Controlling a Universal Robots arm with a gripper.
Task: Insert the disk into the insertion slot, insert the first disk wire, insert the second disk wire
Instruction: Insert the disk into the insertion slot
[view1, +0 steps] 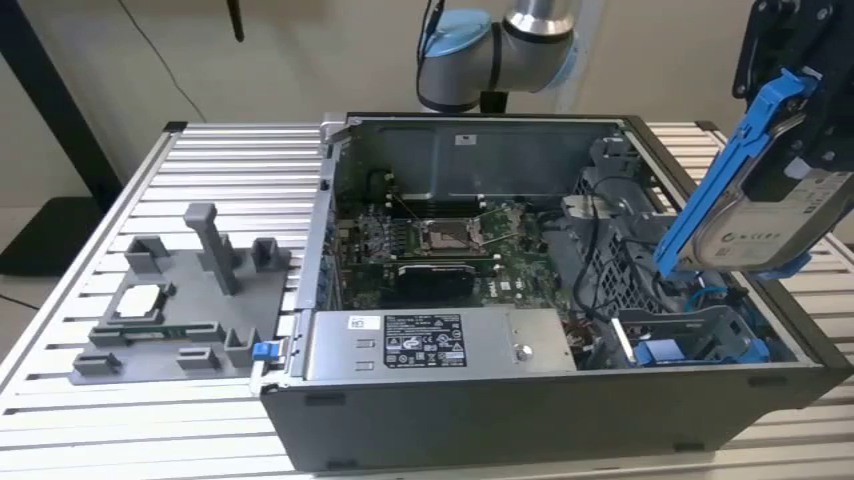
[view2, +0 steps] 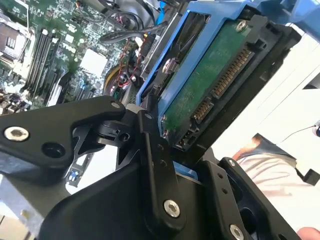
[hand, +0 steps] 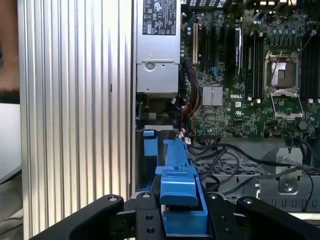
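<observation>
- The pincer (hand: 182, 214) was pressed together on the disk (view2: 215, 85), with one black finger (hand: 145, 220) against each side of its blue carrier. I counted one pincer and one disk.
- The disk hung in the air, steeply tilted and touching nothing but the pincer. Its green circuit board and connector edge faced the second wrist view.
- Below the pincer, well apart from the disk, lay the insertion slot (view1: 681, 325), a grey sheet-metal bay at a corner of the open computer case (view1: 534, 420). One blue plastic part (view1: 697, 352) sat inside that cage. I saw one cage but could not tell how many bays it had.
- As I judged it, the first step was only under way: the disk was gripped and held above the case, not yet in the slot. Both wire steps were left to do.
- Loose cables (hand: 220, 152) ran beside the slot, under the pincer. They were too tangled to count, and I could not tell which were the disk wires.
- Farther from the pincer, inside the case, were one power-supply box (view1: 441, 345) and one motherboard (view1: 441, 240) with one bare processor socket (hand: 285, 75).
- Farthest off, beyond the case, one grey parts fixture (view1: 187, 300) rested on the slatted metal surface (view1: 227, 150).
</observation>
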